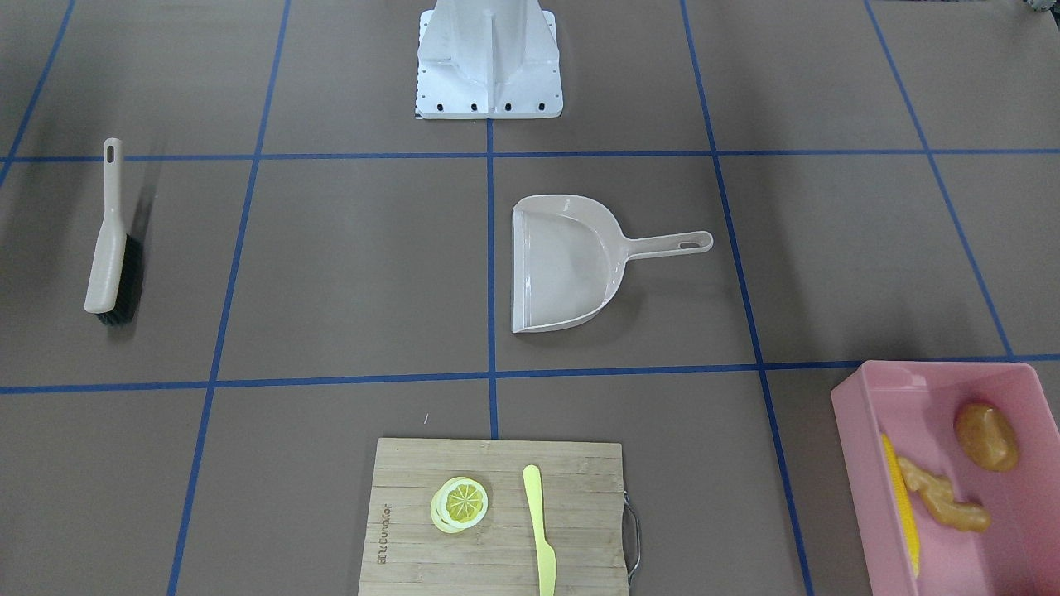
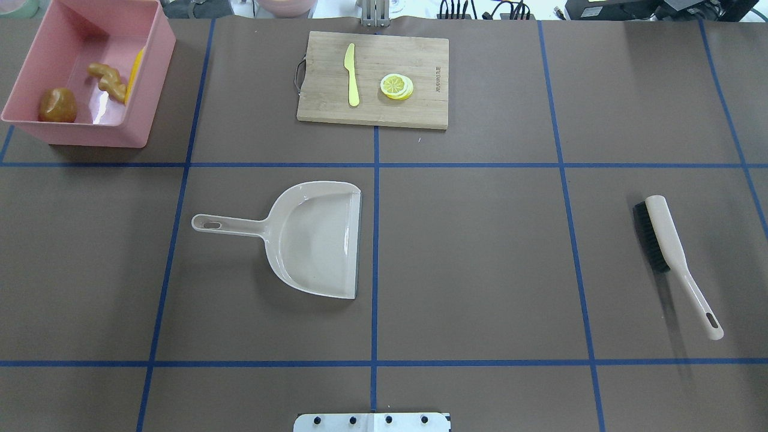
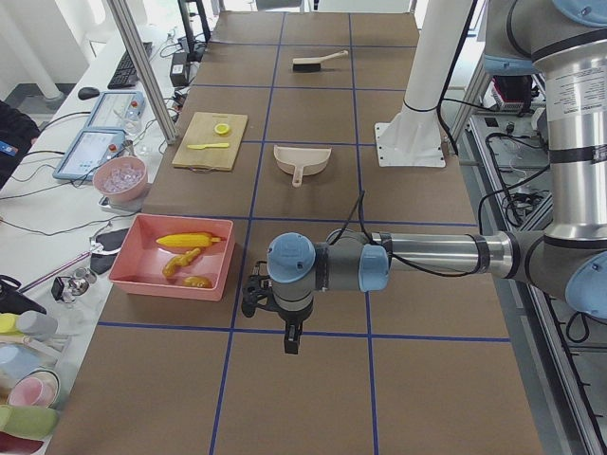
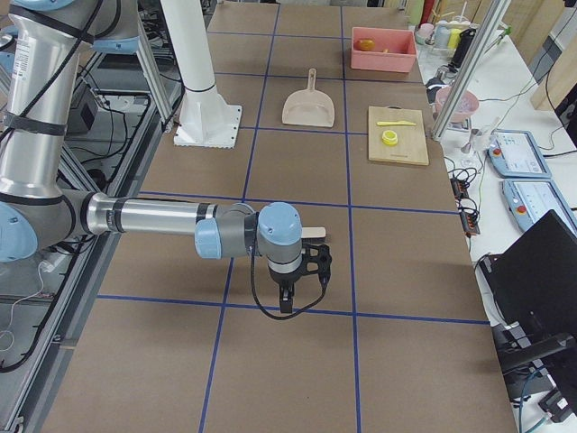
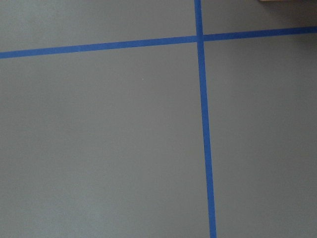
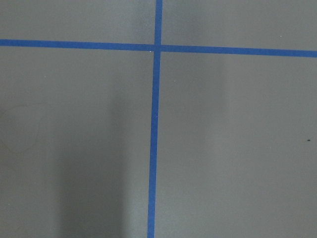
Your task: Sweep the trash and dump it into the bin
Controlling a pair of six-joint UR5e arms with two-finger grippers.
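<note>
The pink bin [image 2: 90, 135] stands at the table's far left corner. In it lie the yellow corn cob [image 2: 135, 75], the tan ginger root [image 2: 108, 81] and the orange-brown lump [image 2: 57, 105]. The bin also shows in the front-facing view [image 1: 853, 414]. My left gripper [image 3: 252, 296] shows only in the exterior left view, hanging over bare table near the bin; I cannot tell if it is open or shut. My right gripper [image 4: 315, 263] shows only in the exterior right view, over bare table; I cannot tell its state. Both wrist views show only brown table with blue tape lines.
A beige dustpan [image 2: 318, 240] lies near the table's middle, handle pointing left. A beige brush [image 2: 672, 246] lies at the right. A wooden cutting board [image 2: 420, 60] at the far edge holds a yellow plastic knife [image 2: 351, 75] and a lemon slice [image 2: 396, 86].
</note>
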